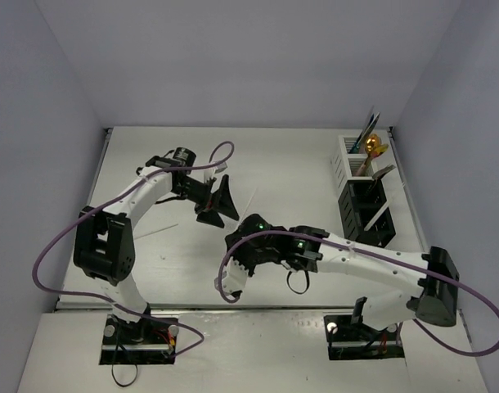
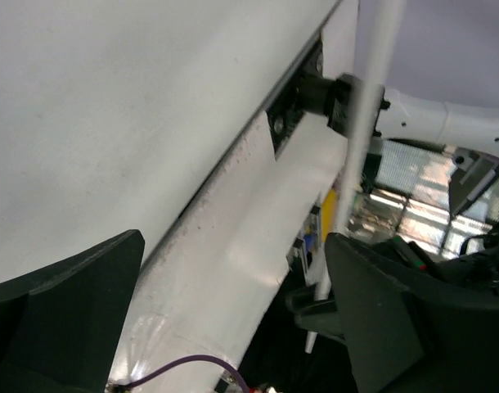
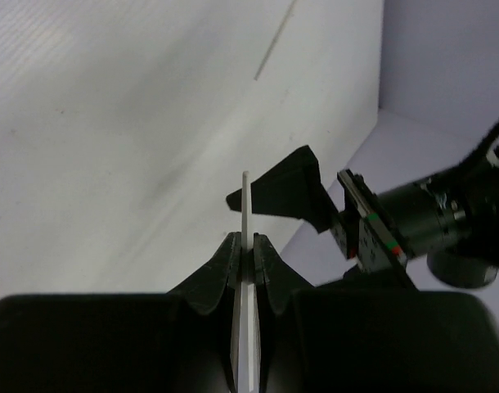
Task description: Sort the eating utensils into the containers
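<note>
Overhead, containers: white box [image 1: 348, 155] and longer black box [image 1: 366, 214] stand end to end along the table's right edge, close to the side wall.
Overhead, utensils: blue knife [image 1: 370, 128] and gold spoon [image 1: 378, 148] stick up from the white box. One stick, held by the right gripper, is just beside the left gripper [image 1: 218, 206]. A loose stick [image 1: 157, 232] lies under the left arm.
Overhead, grippers: left gripper is released, fingers spread. Right gripper [image 1: 237, 244] sits near it at mid-table, with green lights glowing on its wrist.
Overhead, room: bare table [image 1: 298, 164] runs from the grippers to the back wall.
Left wrist, gripper: two black fingers [image 2: 69, 315] are wide apart.
Left wrist, utensil: pale stick [image 2: 366, 131] crosses nearly upright, close beside the right-hand finger. What holds it cannot be told here.
Right wrist, gripper: clenched on the gripped stick [image 3: 246, 221], which is thin and pale and pokes past the fingertips.
Right wrist, beyond: the left gripper's black finger is just past the stick's tip, apart from it.
</note>
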Robot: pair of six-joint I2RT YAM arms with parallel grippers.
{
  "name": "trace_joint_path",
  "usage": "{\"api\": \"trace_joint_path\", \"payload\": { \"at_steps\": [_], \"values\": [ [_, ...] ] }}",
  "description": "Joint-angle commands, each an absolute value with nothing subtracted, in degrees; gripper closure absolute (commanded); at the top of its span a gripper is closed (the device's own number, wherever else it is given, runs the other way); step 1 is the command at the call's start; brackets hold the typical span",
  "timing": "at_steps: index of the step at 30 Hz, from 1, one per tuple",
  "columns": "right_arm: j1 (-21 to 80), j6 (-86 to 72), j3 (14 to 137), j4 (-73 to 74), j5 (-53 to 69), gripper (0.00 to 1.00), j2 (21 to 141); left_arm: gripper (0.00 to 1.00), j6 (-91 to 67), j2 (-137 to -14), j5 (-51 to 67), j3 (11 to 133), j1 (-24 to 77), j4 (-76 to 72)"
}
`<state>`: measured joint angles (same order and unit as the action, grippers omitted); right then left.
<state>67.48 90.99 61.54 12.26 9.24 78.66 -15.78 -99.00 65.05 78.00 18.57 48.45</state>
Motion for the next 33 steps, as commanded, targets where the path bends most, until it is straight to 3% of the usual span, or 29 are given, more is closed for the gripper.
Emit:
{"api": "trace_joint_path", "payload": {
  "at_steps": [1, 5, 8, 12, 21, 33],
  "values": [
    [67.59, 79.89, 62.96, 9.04, 6.1, 1.0, 70.16, 0.07, -14.08, -93.8, 60.49, 87.82, 10.53, 48.09],
    [61.27, 49.17, 64.42, 3.99, 0.21, 1.0, 63.2, 0.07, -12.19, -93.19, 53.15, 94.84, 2.43, 48.15],
    [46.63, 26.36, 64.25, 1.18, -3.77, 1.0, 57.93, 0.07, -6.86, -90.49, 43.26, 94.69, 0.89, 46.54],
    [26.14, 7.11, 63.38, 1.27, -8.15, 1.0, 51.83, 0.07, -0.5, -88.34, 36.62, 88.43, 1.05, 43.73],
    [3.28, -10.7, 62.13, 3.13, -9.26, 1.0, 49.01, 0.07, 12.41, -87.24, 30.18, 84.15, 1.93, 43.59],
    [-7.96, -11.67, 55.85, -1.49, -6.71, 1.0, 49.54, 0.07, 17.94, -87.22, 26.0, 80.39, 1.76, 43.82]
  ]
}}
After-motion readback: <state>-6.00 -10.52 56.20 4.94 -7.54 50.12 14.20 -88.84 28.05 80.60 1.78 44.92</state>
